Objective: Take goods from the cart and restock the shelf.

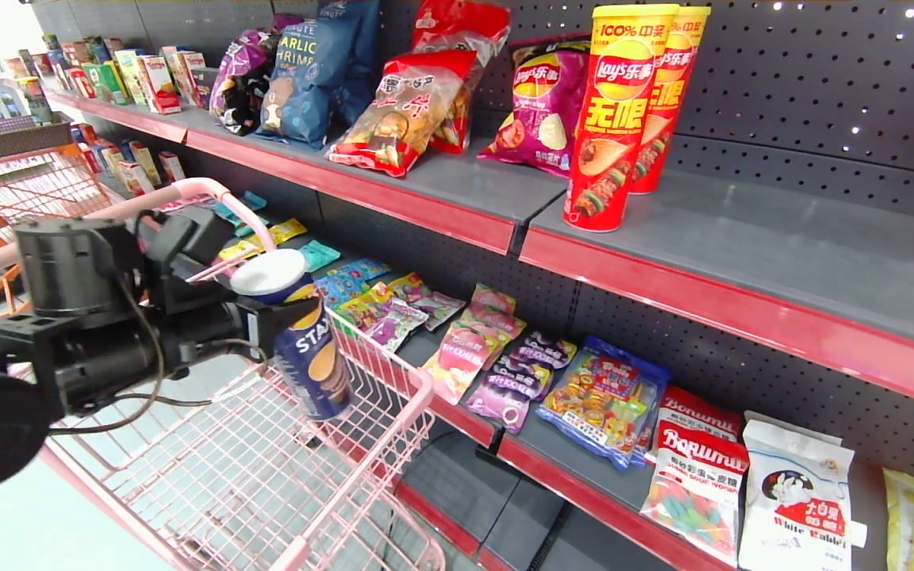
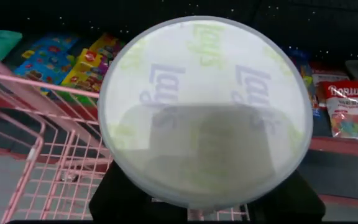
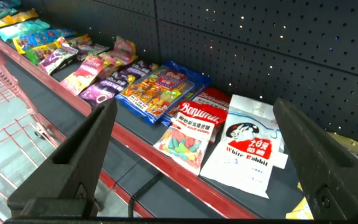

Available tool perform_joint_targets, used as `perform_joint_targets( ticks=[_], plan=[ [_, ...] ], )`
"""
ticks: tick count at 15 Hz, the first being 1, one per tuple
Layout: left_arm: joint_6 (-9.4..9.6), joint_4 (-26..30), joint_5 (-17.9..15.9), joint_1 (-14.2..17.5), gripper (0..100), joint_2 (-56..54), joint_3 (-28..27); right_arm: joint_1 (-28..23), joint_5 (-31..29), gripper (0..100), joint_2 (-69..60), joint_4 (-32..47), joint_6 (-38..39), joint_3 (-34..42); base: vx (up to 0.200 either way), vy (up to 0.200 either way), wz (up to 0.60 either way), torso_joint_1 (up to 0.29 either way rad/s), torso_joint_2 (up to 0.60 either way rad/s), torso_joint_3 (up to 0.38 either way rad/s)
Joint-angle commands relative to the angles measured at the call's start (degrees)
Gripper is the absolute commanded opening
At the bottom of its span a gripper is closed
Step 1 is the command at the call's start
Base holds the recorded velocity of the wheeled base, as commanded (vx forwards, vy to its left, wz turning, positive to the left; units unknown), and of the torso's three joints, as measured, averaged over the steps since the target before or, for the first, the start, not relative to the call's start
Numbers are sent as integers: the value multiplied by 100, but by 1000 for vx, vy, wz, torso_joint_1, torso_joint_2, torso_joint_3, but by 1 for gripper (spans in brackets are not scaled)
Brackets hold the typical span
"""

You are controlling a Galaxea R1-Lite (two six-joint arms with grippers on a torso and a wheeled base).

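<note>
bags of snacks (image 1: 393, 119) and two tall red-and-yellow chip tubes (image 1: 624, 119) sit on the upper shelf (image 1: 743, 230). candy packets (image 1: 497, 357) lie along the lower shelf (image 1: 584, 498), just past the rim of the pink cart (image 1: 382, 444). the blue chip can (image 1: 310, 349) hangs over the cart's shelf side, long axis near upright, white lid up and tipped toward the arm. the left gripper (image 1: 263, 313) is clamped on its upper part. the right gripper (image 3: 194, 109) is spread wide and holds nothing, above the lower shelf.
</note>
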Motion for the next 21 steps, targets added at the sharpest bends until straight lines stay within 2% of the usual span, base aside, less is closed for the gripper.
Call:
perform_joint_targets(
  ticks=[1,3,5,6,7,9,10,11,13,21],
  plan=[
    [-11,1704,159,49,0,-2480,74,1,2,100,7,-1,10,0,0,0,0,0,0,0],
    [6,2750,97,40,0,-3702,136,1,-7,100,7,-1,1,0,0,0,0,0,0,0],
    [33,3436,220,58,0,-4660,312,1,-25,100,7,-1,-8,0,0,0,0,0,0,0],
    [41,3480,299,67,0,-4845,400,1,-34,100,7,-1,-8,0,0,0,0,0,0,0],
    [41,3506,677,58,0,-5469,760,1,-34,100,7,-1,-8,0,0,0,0,71,-237,-144],
    [68,3515,915,76,0,-6005,1155,1,-34,100,7,-1,1,0,0,0,0,129,-393,-266],
    [252,3603,1161,76,0,-6312,1340,1,-42,100,7,-1,1,0,0,0,0,149,-481,-320],
    [384,3805,1213,76,0,-6559,1419,1,-42,100,7,-1,1,0,0,0,0,183,-505,-330],
    [393,4016,1222,93,0,-6726,1437,1,-42,100,7,-1,1,0,0,0,0,190,-542,-352],
    [411,4007,1222,93,0,-6743,1612,1,-42,100,7,-1,10,0,0,0,0,221,-560,-341]
  ],
)
